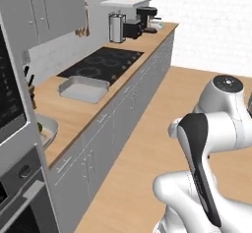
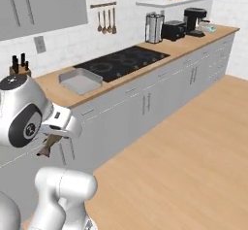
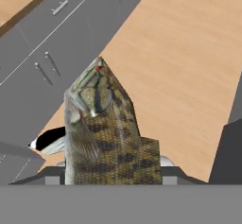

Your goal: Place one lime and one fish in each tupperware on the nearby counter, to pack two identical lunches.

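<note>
A grey-brown scaly fish (image 3: 101,133) sits between the jaws of my gripper (image 3: 111,173), which is shut on it, head pointing away from the hand. From the right base view the gripper (image 2: 54,136) hangs in front of the grey drawers, over the wooden floor, with the fish (image 2: 47,149) dangling below it. The tupperware (image 1: 83,88) (image 2: 80,81), a shallow light-grey tub, lies on the tan counter (image 1: 74,115) (image 2: 51,86) just beside the cooktop. It looks empty. A small dark green ball, perhaps a lime (image 1: 39,127), rests at the counter's near end.
A pale rounded dish (image 1: 49,130) lies by the tall oven unit (image 1: 15,168). The black cooktop (image 1: 103,62) (image 2: 126,59) is past the tub. A knife block (image 2: 19,66), toaster (image 2: 173,30) and coffee machine (image 2: 194,20) line the wall. Open wooden floor (image 2: 184,151) spreads to the right.
</note>
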### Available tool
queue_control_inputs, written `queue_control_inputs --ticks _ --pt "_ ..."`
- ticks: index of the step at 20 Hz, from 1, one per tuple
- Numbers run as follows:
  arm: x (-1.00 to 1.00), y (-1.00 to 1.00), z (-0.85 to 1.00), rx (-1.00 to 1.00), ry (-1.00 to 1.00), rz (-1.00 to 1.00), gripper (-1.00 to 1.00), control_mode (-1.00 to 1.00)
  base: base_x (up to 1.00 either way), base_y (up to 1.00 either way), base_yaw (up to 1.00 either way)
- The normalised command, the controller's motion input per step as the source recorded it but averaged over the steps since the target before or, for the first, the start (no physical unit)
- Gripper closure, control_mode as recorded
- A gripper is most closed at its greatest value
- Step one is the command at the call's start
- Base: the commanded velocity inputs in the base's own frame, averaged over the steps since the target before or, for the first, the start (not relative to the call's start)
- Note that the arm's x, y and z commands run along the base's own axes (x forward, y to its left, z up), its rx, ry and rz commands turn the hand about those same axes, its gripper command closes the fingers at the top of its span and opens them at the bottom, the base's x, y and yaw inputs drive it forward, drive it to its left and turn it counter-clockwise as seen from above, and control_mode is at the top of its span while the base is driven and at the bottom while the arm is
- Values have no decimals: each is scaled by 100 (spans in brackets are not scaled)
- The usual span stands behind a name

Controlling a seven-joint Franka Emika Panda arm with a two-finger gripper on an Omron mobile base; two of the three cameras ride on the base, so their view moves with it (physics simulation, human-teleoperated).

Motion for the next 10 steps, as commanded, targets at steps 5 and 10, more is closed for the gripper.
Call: queue_control_inputs --ticks 5,10 --pt "0 0 0 0 0 0 100 100 100 3 7" --pt "0 0 0 0 0 0 100 100 100 -1 37"
